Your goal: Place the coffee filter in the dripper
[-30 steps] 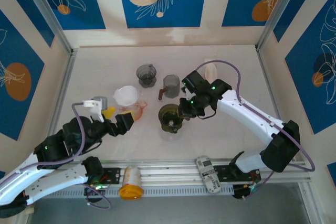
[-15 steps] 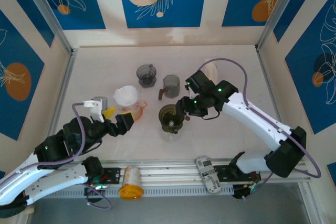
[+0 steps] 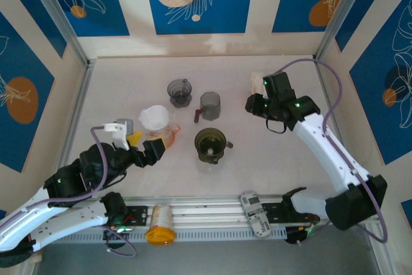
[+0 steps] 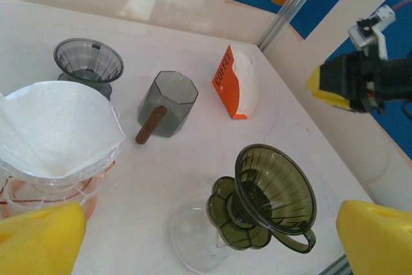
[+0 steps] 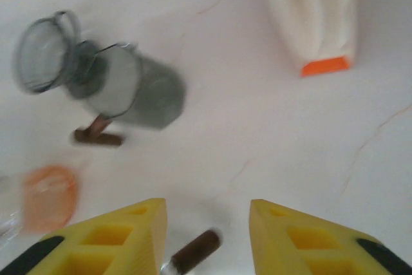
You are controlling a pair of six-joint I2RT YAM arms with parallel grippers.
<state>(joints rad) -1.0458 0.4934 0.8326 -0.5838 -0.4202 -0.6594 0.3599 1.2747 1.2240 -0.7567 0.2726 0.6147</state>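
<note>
Found left gripper (image 3: 145, 145) spread to full width, gripping nothing, just near of pink dripper (image 3: 166, 135) at left. Noted white filter (image 3: 154, 117) seated in that dripper. Saw green dripper (image 3: 210, 143) mid-table, right of the pink one and near of grey mug (image 3: 209, 104). Found right gripper (image 3: 255, 102) at far right, close beside filter pack (image 3: 258, 82); fingers (image 5: 109, 239) partly apart, pinching nothing. Wrist view blurred: possibly a brown handle (image 5: 193, 251) under the gap.
</note>
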